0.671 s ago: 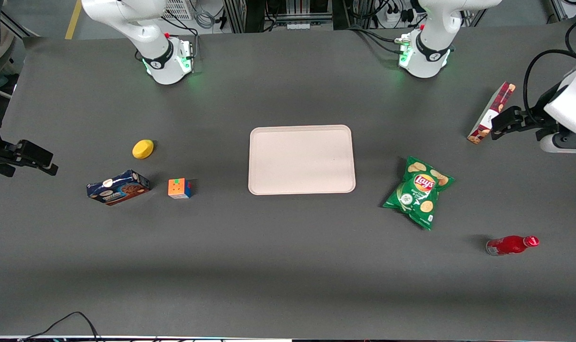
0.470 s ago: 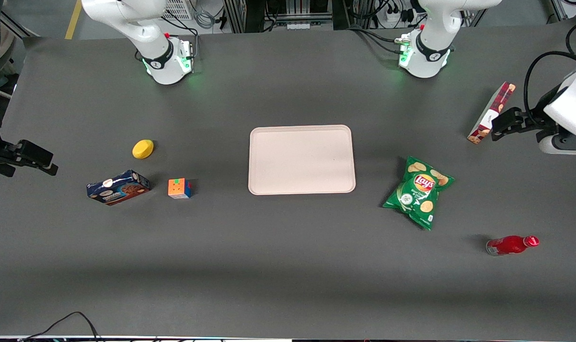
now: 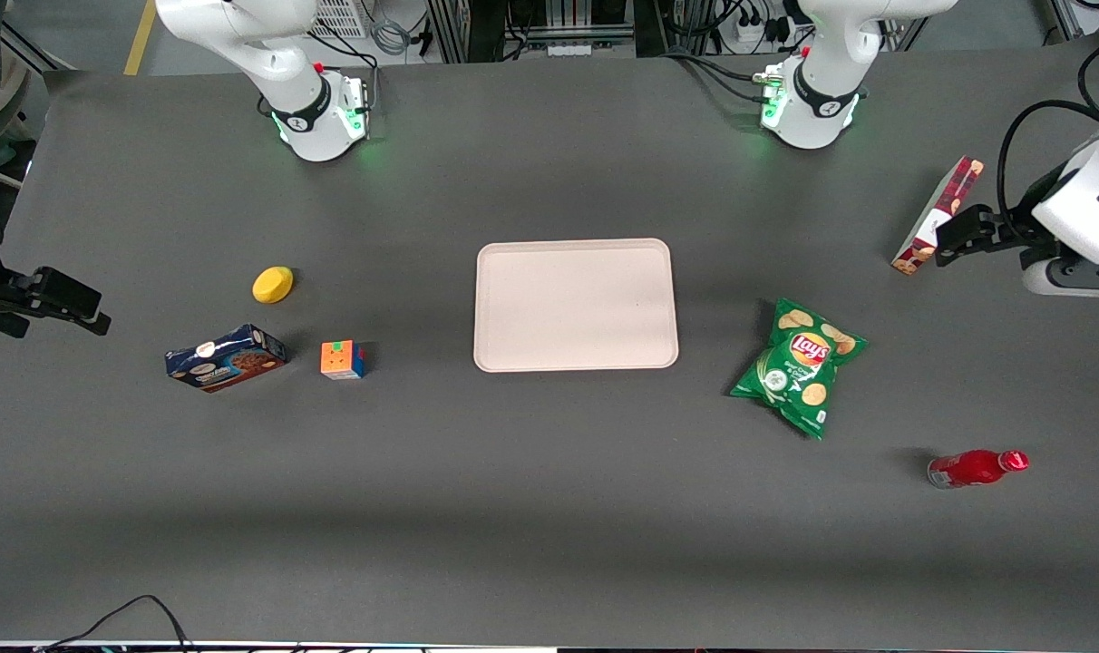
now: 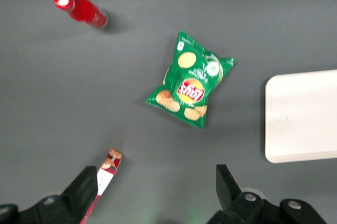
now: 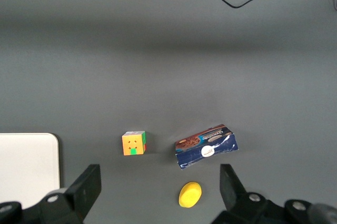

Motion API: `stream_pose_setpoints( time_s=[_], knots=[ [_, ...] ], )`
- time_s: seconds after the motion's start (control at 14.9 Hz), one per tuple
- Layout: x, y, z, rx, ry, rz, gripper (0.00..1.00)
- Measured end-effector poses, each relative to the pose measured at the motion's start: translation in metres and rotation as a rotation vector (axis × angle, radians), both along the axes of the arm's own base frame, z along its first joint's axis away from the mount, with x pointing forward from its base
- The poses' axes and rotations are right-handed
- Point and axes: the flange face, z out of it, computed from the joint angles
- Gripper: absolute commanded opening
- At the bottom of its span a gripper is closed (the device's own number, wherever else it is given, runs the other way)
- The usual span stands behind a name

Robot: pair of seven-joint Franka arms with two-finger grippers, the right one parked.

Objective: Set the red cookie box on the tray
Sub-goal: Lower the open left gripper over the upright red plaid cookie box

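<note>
**Approach to the red cookie box, nothing lifted yet**

While the tray (image 3: 575, 305) is lying bare at mid-table in the front view, the task is sitting at its opening stage: the red cookie box (image 3: 938, 215) is standing on its long edge on the dark mat, well apart from the tray toward the working arm's end of the table and a little farther from the front camera than the tray. The left gripper (image 3: 953, 238) is hovering high above the table, seeming to overlap the box's edge. By my reading, the grasp, the lift, the carry to the tray and the release are all still to come. A Lay's chip bag (image 3: 799, 364) is lying between box and tray, and a red bottle (image 3: 976, 468) is lying well away from the tray, nearer the camera.

Moving to the left wrist view, the gripper (image 4: 158, 192) is showing its fingers spread wide and holding nothing; the box (image 4: 103, 179) is lying far below, partly hidden by one finger (image 4: 81, 190), not centred in the gap, with the chip bag (image 4: 190, 80) and tray (image 4: 303, 116) showing past it.
</note>
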Motion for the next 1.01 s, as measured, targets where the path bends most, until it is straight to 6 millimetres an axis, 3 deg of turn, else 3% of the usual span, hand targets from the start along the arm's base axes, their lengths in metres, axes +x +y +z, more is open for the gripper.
stream_pose_setpoints(
  time_s=[0.27, 0.54, 0.87, 1.01],
  knots=[
    [-0.011, 0.009, -0.034, 0.063, 0.062, -0.002, 1.00],
    [-0.053, 0.027, -0.080, 0.075, 0.036, -0.087, 1.00],
    [-0.109, 0.111, -0.146, 0.009, 0.017, -0.195, 1.00],
    [-0.127, 0.136, -0.178, -0.006, 0.016, -0.214, 1.00]
  ],
)
